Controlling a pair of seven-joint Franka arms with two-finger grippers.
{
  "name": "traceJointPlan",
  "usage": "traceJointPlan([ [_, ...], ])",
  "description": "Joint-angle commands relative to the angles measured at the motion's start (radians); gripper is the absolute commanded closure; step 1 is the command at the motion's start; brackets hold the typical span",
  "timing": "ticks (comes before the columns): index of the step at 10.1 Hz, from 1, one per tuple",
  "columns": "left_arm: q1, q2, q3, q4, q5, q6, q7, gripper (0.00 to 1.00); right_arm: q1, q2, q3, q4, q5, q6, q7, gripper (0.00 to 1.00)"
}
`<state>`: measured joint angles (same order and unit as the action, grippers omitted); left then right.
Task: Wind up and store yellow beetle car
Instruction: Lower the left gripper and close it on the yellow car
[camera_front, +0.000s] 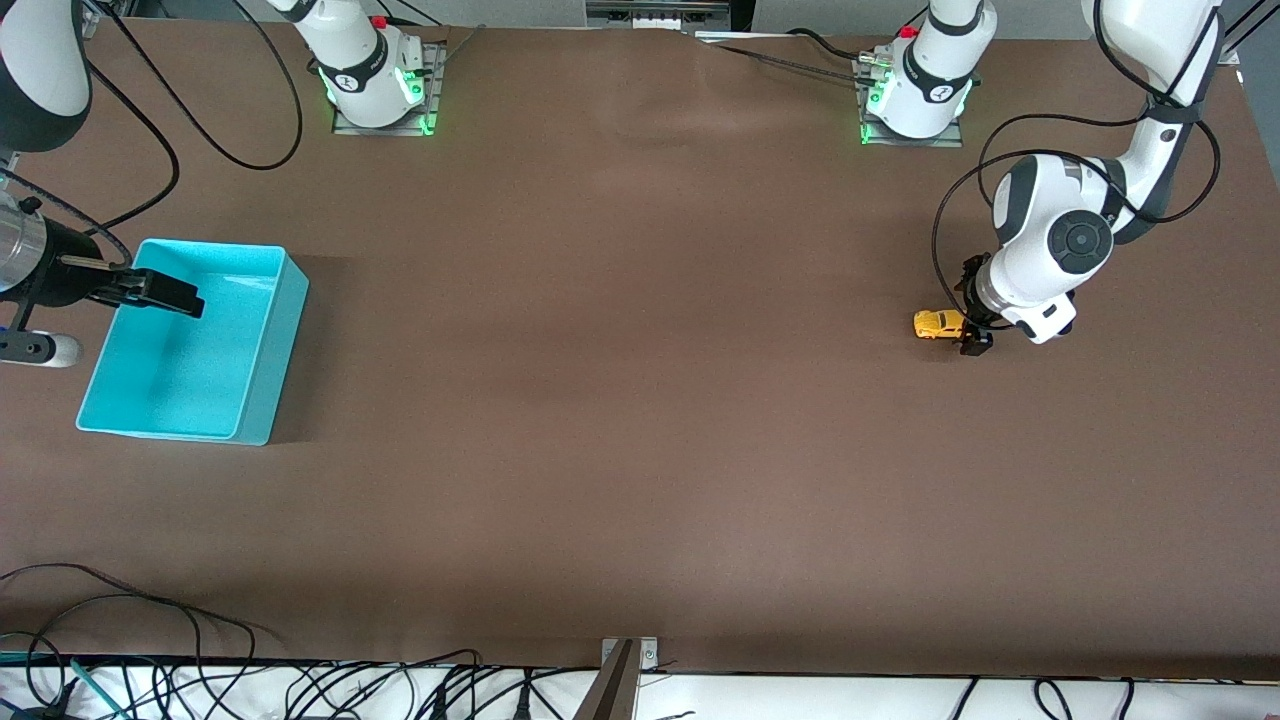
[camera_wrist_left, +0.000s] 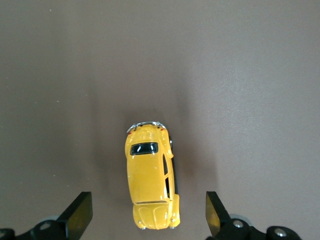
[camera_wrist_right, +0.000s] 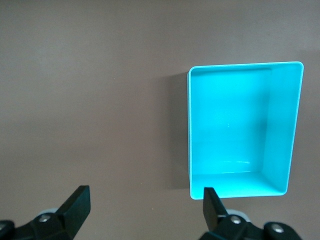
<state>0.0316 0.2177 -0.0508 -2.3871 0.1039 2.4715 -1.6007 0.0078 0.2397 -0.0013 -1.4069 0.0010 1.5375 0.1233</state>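
Approaching the yellow beetle car (camera_wrist_left: 151, 180), standing on its wheels on the table (camera_front: 640, 400) toward the left arm's end. Holding the left gripper (camera_front: 975, 335) low beside it, fingers (camera_wrist_left: 80, 214) spread wide and gripping nothing. Centring the body between both pads before closing; gripping the flanks squarely, keeping wheels free for winding. Waiting with the right gripper (camera_front: 160, 290), likewise wide open and empty, over the turquoise bin (camera_front: 270, 360).
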Motion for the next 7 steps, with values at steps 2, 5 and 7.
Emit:
traceJointPlan([
  [2,-0.001,0.043,0.006,-0.009,0.030,0.089,-0.062,0.00,0.003,-0.008,0.000,-0.007,0.013,-0.002,0.016,0.00],
  [5,0.005,0.048,0.008,-0.049,0.030,0.126,-0.062,0.00,0.003,-0.007,0.000,-0.007,0.013,-0.002,0.016,0.00],
  [7,0.005,0.048,0.008,-0.061,0.031,0.126,-0.062,0.01,0.003,-0.007,0.000,-0.007,0.013,-0.002,0.016,0.00],
])
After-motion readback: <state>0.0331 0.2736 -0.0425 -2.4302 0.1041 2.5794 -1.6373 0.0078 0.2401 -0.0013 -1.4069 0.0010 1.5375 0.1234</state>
